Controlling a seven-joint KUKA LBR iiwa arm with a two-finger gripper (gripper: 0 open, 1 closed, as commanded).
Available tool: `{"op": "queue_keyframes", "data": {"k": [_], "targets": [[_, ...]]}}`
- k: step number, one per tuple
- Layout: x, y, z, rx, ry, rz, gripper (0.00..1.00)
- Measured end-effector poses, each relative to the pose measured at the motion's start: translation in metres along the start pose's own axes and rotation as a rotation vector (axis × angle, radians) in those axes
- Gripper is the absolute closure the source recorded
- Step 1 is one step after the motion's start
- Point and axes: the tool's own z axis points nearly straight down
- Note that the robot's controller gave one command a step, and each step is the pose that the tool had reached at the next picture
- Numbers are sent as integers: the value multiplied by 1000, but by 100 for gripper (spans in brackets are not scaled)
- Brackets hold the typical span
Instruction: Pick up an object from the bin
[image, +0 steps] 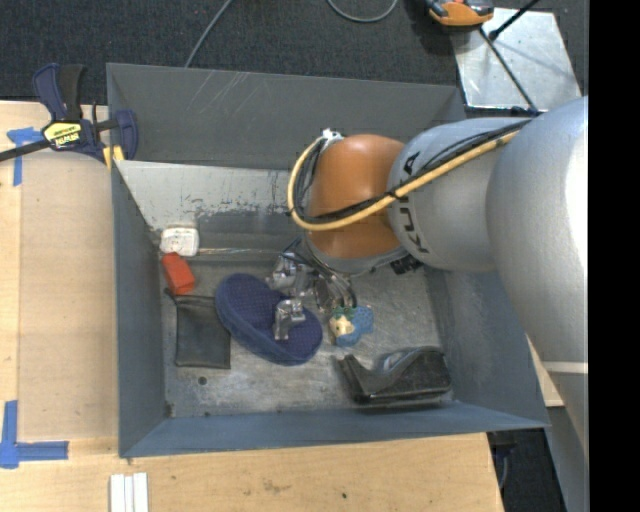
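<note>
Poised with gripper over a pad: dark blue, oval, soft-looking, mid bin. Cannot tell whether open or closed. Just beside, a toy.

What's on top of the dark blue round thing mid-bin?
The tool hangs over the right side of the dark blue round thing; that patch beneath is covered.

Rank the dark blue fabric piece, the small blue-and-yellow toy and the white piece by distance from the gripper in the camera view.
1. The dark blue fabric piece, mid-bin, beneath the gripper.
2. The blue-and-yellow toy, just to the view's right of it.
3. The white piece, far-left corner.
</note>
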Motion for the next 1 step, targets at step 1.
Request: {"op": "queue_keyframes", "data": {"k": [1], "targets": [[-14,6,-157,9,-10,-20,100]]}}
